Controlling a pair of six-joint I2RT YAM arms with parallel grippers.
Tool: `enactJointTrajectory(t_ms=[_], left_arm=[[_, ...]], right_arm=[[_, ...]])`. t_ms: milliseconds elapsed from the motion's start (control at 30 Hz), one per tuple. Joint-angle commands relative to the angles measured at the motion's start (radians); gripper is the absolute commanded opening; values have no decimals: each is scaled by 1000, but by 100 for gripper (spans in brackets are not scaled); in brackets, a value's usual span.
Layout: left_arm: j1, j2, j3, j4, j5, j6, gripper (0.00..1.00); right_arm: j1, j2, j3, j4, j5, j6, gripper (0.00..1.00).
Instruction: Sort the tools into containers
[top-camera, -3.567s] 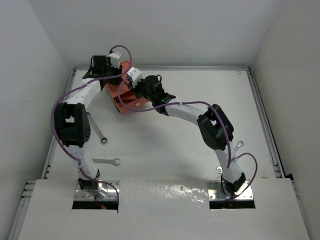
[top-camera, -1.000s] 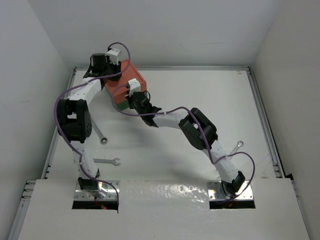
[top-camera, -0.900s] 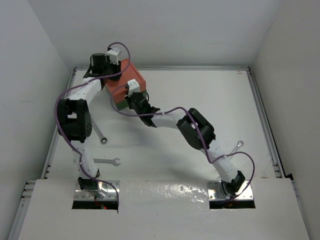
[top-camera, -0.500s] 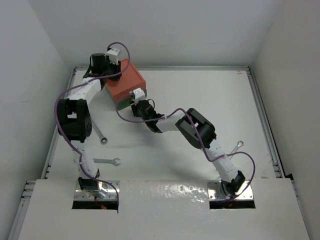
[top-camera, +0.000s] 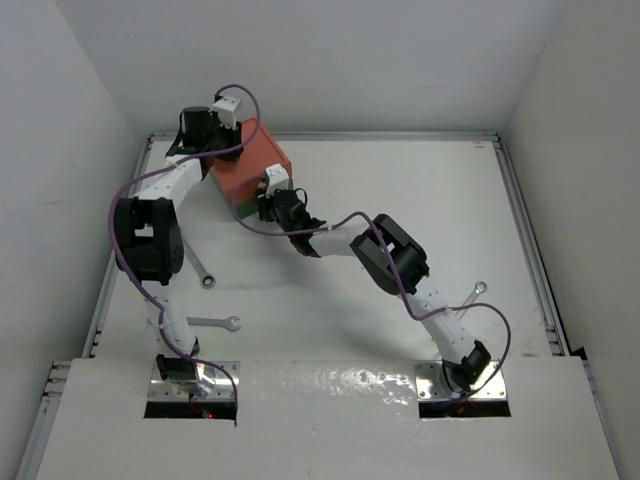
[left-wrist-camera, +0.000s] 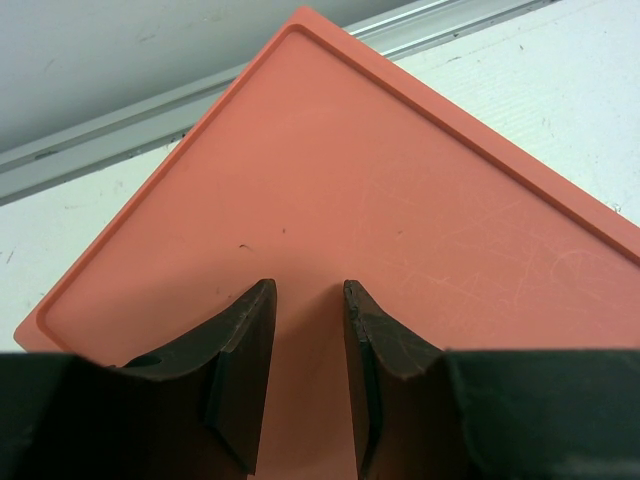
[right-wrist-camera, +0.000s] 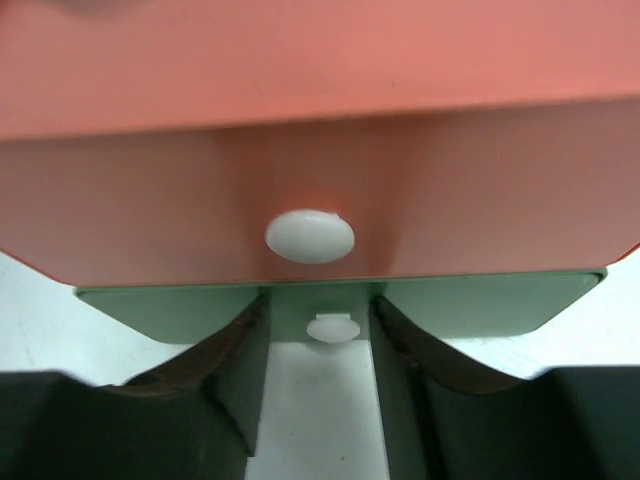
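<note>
Tools: we are seeing three silver wrenches lying loose on the tabletop (top-camera: 400, 180) in the top view. The first wrench (top-camera: 200, 268) is lying at left centre beside the left arm, the second wrench (top-camera: 216, 323) just below it, and the third wrench (top-camera: 471, 297) at right centre. The hex key is not showing anywhere.
Containers: the box (top-camera: 255, 165) is sitting at the upper left of the top view. In the right wrist view the orange drawer (right-wrist-camera: 150, 210) is stacked over the green drawer (right-wrist-camera: 150, 305), and both are looking pushed in.
Left gripper: the left gripper (left-wrist-camera: 306, 292) is standing partly spread with nothing between its fingers, over the box's orange top. We cannot tell whether it is pressing down.
Right gripper: the right gripper (right-wrist-camera: 320, 312) is standing spread, one finger on each side of the lower knob (right-wrist-camera: 332, 328), which belongs to the green drawer. It is not pinching the knob.
Step in hand: we are judging this to be the opening of the green drawer. None of the visible wrenches is sitting in a container.
Next move: we are expecting it to call for closing the fingers on the lower knob rather than the bigger upper knob (right-wrist-camera: 310, 236) just above. The pull then needs to go straight out along the drawer's travel. The light box may slide, so the left gripper bearing on the top would be helping.
</note>
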Motion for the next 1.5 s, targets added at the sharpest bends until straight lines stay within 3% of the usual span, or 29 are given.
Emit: enactJointTrajectory(t_ms=[0, 533, 967, 1067, 1233, 1467], left_arm=[[1, 59, -30, -125, 12, 5, 31], [1, 57, -30, -129, 11, 0, 31], [1, 56, -33, -131, 15, 2, 31], [1, 57, -34, -132, 15, 2, 31], [3, 59, -33, -131, 8, -3, 31], [3, 65, -23, -122, -20, -15, 31]], right_arm=[[-11, 16, 55, 29, -16, 24, 42], [-22, 44, 94, -12, -7, 18, 35], [-27, 42, 103, -5, 1, 2, 16], [-25, 37, 103, 9, 6, -1, 0], [-24, -10, 9, 55, -13, -25, 0], [9, -206, -346, 197, -30, -94, 0]])
